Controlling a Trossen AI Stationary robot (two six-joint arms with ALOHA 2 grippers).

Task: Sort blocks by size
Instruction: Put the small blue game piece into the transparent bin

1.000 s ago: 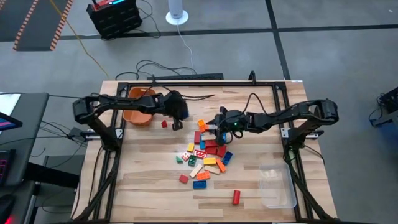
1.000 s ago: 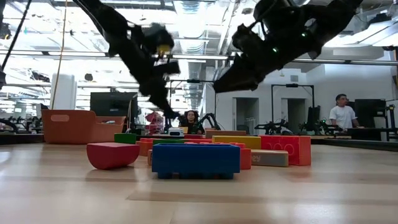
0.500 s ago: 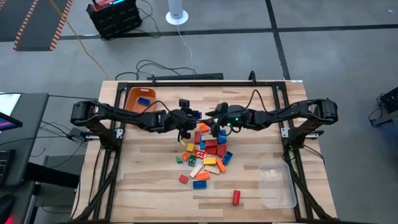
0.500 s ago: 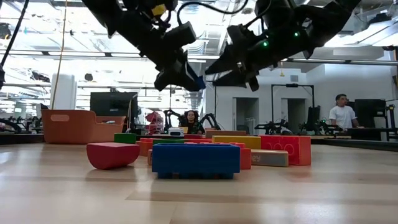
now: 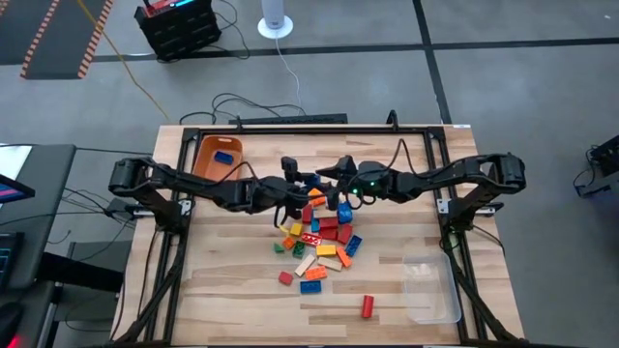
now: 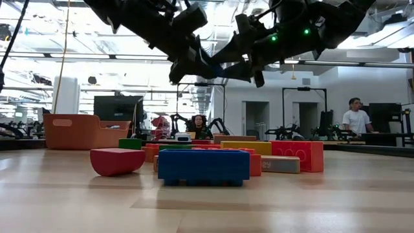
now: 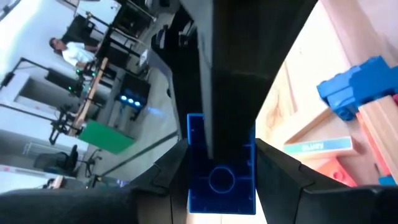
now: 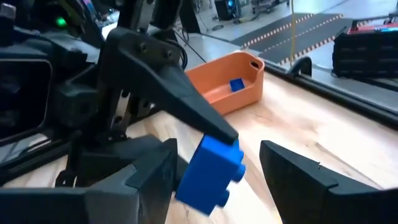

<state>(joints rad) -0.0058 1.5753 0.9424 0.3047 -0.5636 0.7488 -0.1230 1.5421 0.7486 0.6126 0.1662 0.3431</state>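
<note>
Wooden worktop [image 5: 232, 280] below, left claw [image 5: 308, 182] pinches a blue block [image 7: 221, 182] above the pile [image 5: 319, 237]. Right claw [image 5: 325, 177] gapes around it. To hand over cleanly, right should close before left lets go.

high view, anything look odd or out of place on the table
One red block lies alone near the clear tray, apart from the main pile. Above the pile, the left pincer and right pincer meet at one blue block; the left one grips it.
</note>
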